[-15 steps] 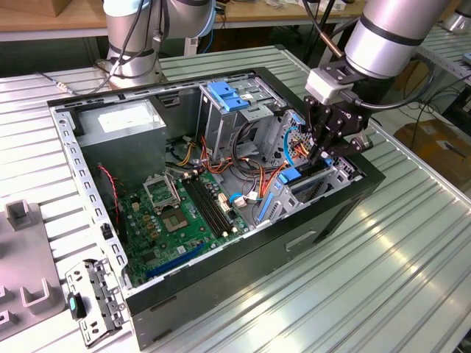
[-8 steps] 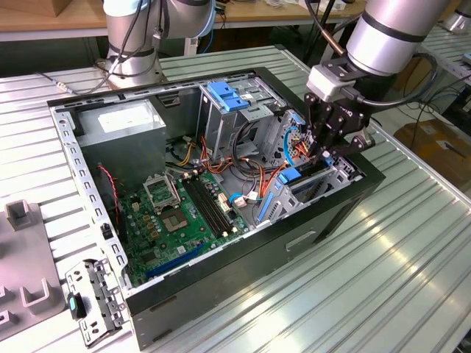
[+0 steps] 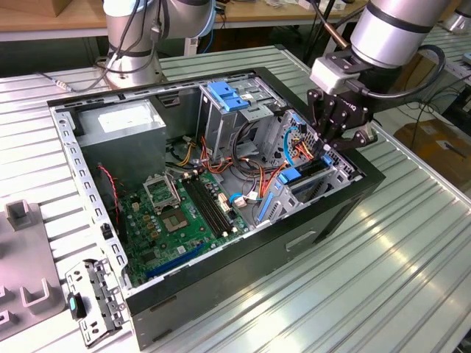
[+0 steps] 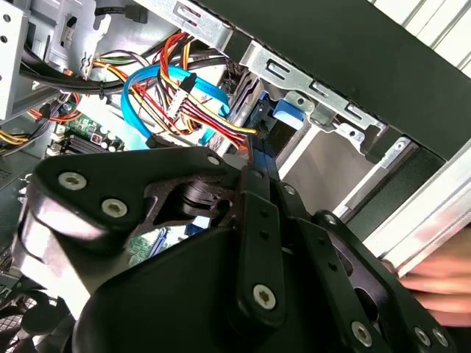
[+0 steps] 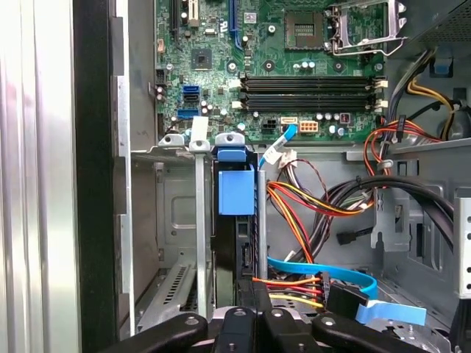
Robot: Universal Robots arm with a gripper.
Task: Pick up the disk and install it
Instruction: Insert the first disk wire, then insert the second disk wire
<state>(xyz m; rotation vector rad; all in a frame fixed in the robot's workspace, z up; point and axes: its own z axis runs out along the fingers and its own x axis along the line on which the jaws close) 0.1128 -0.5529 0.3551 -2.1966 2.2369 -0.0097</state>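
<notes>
Black two-fingered gripper (image 3: 333,140) hovering over an open black computer case (image 3: 309,228) on the ribbed metal bench (image 3: 383,294), fingers closing together, dark grey blue-railed disk (image 5: 237,190) sitting upright in the drive bay directly beneath them.

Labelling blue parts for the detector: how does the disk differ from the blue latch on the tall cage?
Colour: the disk is dark with blue rails; the latch is all blue.
Place: the disk stands on edge in the low bay at the case corner; the latch lies on top of the cage, mid-case.
The gripper hangs right over the disk, well apart from the latch.
Both carry bright blue plastic.
</notes>
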